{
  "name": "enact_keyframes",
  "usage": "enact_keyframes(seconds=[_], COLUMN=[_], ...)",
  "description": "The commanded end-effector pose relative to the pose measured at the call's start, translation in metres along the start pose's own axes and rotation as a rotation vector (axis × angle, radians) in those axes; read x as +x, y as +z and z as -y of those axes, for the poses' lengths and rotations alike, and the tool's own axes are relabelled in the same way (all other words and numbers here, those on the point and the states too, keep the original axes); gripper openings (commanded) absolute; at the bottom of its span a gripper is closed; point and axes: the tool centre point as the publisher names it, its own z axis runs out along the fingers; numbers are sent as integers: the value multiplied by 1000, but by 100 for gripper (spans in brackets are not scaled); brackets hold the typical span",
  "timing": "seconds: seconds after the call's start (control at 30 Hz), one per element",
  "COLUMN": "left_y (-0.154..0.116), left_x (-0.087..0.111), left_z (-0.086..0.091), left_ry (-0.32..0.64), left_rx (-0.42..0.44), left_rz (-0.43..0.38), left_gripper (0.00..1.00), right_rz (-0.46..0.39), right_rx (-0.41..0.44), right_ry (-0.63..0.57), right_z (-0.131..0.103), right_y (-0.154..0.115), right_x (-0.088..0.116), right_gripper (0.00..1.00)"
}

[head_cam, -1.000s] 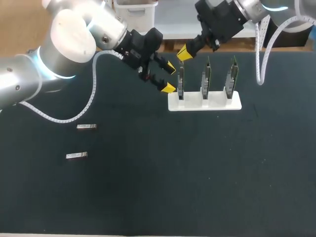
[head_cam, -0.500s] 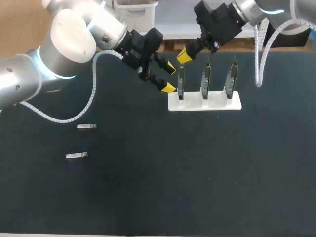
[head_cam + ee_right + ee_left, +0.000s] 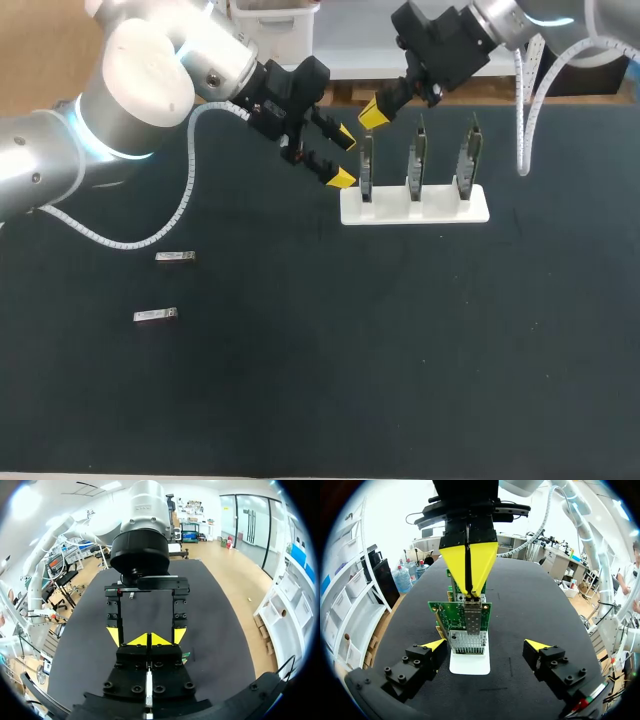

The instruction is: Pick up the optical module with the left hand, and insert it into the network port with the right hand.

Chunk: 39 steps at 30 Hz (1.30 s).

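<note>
Head view: two modules (image 3: 175, 257) lie on the tabletop (image 3: 400, 350) with open room around them. They are well apart from the left jaws, which stand wide beside the first card (image 3: 367, 165).

Left wrist view: right jaws, pinched together, sit atop that card (image 3: 462, 612); a sideways shove could tip it.

Right wrist view: left arm (image 3: 140, 540) close ahead, so the arms could clash.

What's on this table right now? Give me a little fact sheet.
Stand: white stand holding three upright green cards
Loose parts: two silver modules lying flat, away from both arms
Left arm: jaws open, flanking the end card
Right arm: jaws closed, tips at that card's top
</note>
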Motion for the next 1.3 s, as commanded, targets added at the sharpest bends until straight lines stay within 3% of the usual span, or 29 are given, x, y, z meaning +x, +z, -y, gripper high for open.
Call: enact_keyframes(seconds=[0.03, 0.53, 0.77, 1.13, 1.3], left_y=[0, 0, 0, 0, 0], left_x=[0, 0, 0, 0, 0], left_z=[-2, -2, -2, -2, -2], left_ry=[1, 1, 1, 1, 1], left_rx=[3, 3, 3, 3, 3], left_rz=[-3, -3, -3, -3, -3], left_gripper=[100, 100, 100, 100, 100], right_rz=[-7, -24, 0, 142, 165], right_rx=[-7, -20, -15, -4, 19], right_ry=[5, 29, 27, -9, -27], right_z=[5, 6, 4, -4, -4], right_y=[9, 14, 7, -27, -44], right_x=[10, 17, 10, -18, -19], right_gripper=[0, 0, 0, 0, 0])
